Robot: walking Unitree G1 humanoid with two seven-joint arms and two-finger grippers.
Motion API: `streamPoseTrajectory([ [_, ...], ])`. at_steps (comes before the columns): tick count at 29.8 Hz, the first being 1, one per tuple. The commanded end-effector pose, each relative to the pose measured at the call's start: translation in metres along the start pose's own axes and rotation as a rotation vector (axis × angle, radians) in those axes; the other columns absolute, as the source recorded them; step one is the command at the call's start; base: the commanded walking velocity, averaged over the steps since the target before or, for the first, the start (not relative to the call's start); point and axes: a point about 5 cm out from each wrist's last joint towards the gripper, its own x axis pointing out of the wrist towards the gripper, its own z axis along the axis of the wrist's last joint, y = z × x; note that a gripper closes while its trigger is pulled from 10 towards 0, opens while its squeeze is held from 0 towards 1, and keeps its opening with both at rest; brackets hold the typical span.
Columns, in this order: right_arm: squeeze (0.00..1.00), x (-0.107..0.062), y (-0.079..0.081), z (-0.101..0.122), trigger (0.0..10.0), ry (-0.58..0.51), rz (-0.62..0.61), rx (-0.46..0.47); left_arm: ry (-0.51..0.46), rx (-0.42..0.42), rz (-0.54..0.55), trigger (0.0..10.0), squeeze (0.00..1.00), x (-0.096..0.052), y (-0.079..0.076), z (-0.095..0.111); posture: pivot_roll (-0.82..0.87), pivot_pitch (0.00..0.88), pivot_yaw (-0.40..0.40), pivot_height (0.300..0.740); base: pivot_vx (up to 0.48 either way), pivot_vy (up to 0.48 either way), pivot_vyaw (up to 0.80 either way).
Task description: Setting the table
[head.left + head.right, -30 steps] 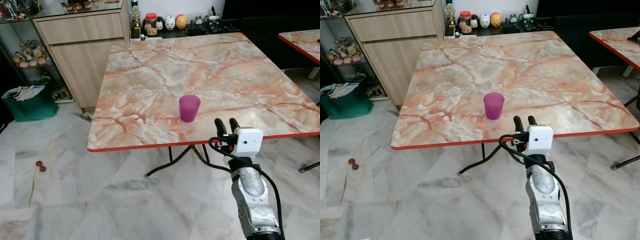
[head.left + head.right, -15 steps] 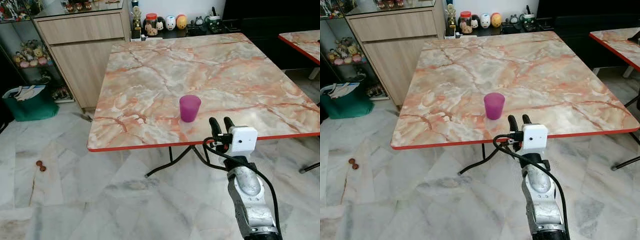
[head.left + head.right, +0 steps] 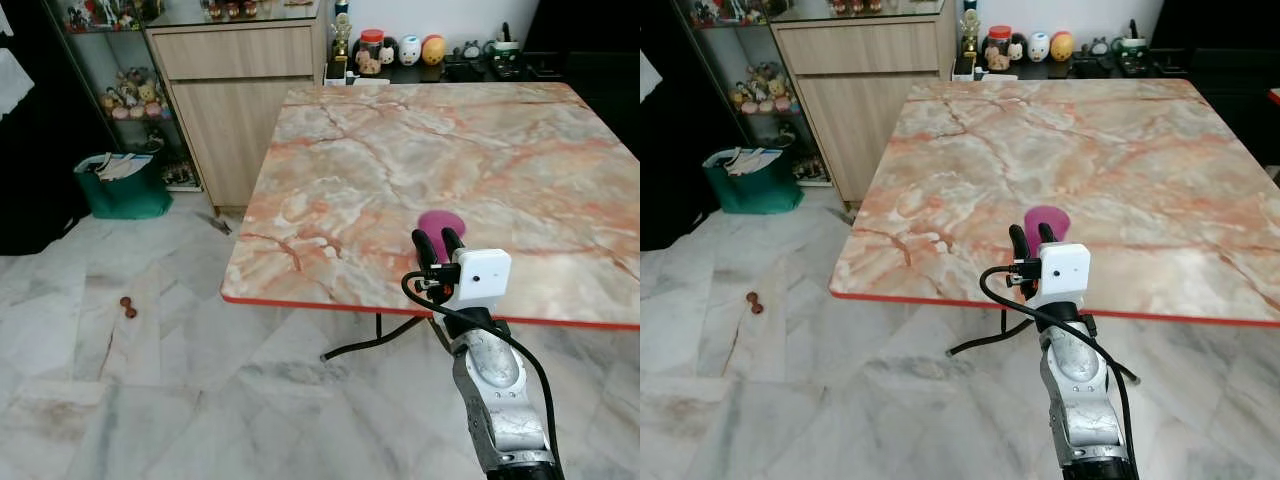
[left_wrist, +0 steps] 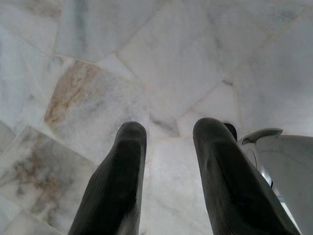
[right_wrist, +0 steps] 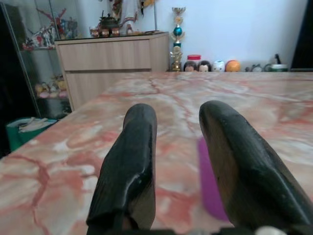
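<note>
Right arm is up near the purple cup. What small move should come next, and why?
Probably ease the right tool forward a little and slightly right. Its fingers are open and empty, level with the marble table, and the purple cup stands just beyond them, showing partly behind the right finger in the right wrist view, so it is not yet centred between them. The left tool hangs over the floor.

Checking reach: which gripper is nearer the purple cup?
Right. The right gripper is raised at the table's near edge, just in front of the cup. The left gripper points down at the floor, away from the cup.
</note>
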Motion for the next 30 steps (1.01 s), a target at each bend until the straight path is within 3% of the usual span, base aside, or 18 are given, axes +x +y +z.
streamPoseTrajectory([
  [1, 0.00, 0.001, -0.002, 0.006, 10.0, -0.018, -0.003, -0.008, 0.002, -0.004, 0.007, 10.0, 0.00, 0.000, 0.002, 0.000, -0.06, 0.000, 0.056, 0.740, 0.337, 0.000, 0.00],
  [9, 0.00, 0.001, 0.000, 0.006, 10.0, -0.012, 0.013, -0.020, -0.008, -0.018, 0.006, 10.0, 0.00, 0.000, 0.002, 0.001, -0.06, 0.000, 0.054, 0.740, 0.300, 0.000, 0.00],
  [15, 0.00, 0.000, 0.005, 0.005, 10.0, 0.019, 0.058, -0.003, -0.009, -0.005, 0.013, 10.0, 0.00, 0.000, 0.002, 0.002, -0.06, 0.000, 0.056, 0.740, 0.000, 0.000, 0.00],
  [16, 0.23, 0.000, 0.006, 0.005, 10.0, 0.024, 0.066, -0.002, -0.009, -0.004, 0.014, 10.0, 0.00, 0.000, 0.002, 0.002, -0.06, 0.000, 0.055, 0.740, 0.000, 0.000, 0.00],
  [17, 0.76, -0.001, 0.006, 0.005, 10.0, 0.034, 0.071, -0.005, -0.009, -0.004, 0.014, 10.0, 0.00, 0.000, 0.002, 0.002, -0.06, 0.000, 0.055, 0.740, 0.000, 0.000, 0.00],
  [18, 0.76, -0.001, 0.006, 0.005, 10.0, 0.034, 0.071, -0.005, -0.009, -0.004, 0.014, 10.0, 0.00, 0.000, 0.002, 0.002, -0.06, 0.000, 0.055, 0.740, 0.000, 0.000, 0.00],
  [19, 1.00, -0.002, 0.007, 0.005, 10.0, 0.047, 0.077, -0.009, -0.008, -0.004, 0.013, 10.0, 0.00, 0.001, 0.003, 0.003, -0.06, 0.000, 0.057, 0.740, 0.000, 0.000, 0.00],
  [23, 1.00, -0.006, 0.012, 0.011, 10.0, 0.065, 0.121, -0.010, -0.005, -0.003, 0.013, 10.0, 0.00, 0.001, 0.003, 0.003, -0.06, 0.000, 0.056, 0.740, 0.000, 0.000, 0.00],
  [30, 1.00, -0.017, 0.017, 0.016, 10.0, 0.240, 0.195, -0.093, 0.000, 0.000, 0.010, 10.0, 0.00, 0.001, 0.004, 0.002, -0.07, 0.000, 0.059, 0.740, 0.000, 0.000, 0.00],
])
